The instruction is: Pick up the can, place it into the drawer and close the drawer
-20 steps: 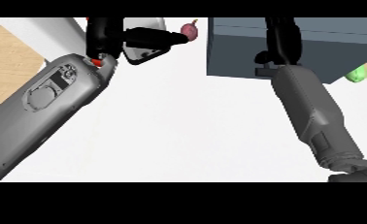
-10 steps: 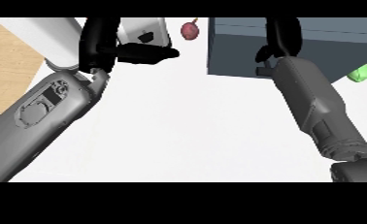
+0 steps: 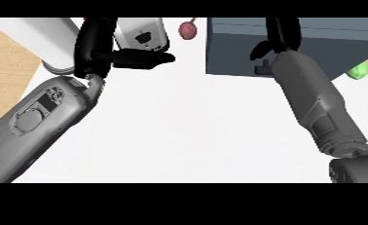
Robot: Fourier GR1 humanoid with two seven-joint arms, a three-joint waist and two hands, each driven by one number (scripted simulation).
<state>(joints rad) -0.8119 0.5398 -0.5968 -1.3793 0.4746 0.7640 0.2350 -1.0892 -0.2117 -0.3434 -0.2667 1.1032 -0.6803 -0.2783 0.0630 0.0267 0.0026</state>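
Shifted leftward since the earlier frame, left hand is empty; right hand at drawer, grasp indiscernible.

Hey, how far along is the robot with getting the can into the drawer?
Done: hard to tell; the light grey object stands on the table, with the black left hand empty beside it. In hand: drawing the left hand back, while the black right hand is at the dark grey drawer unit. Left: unclear, as the drawer already looks closed.
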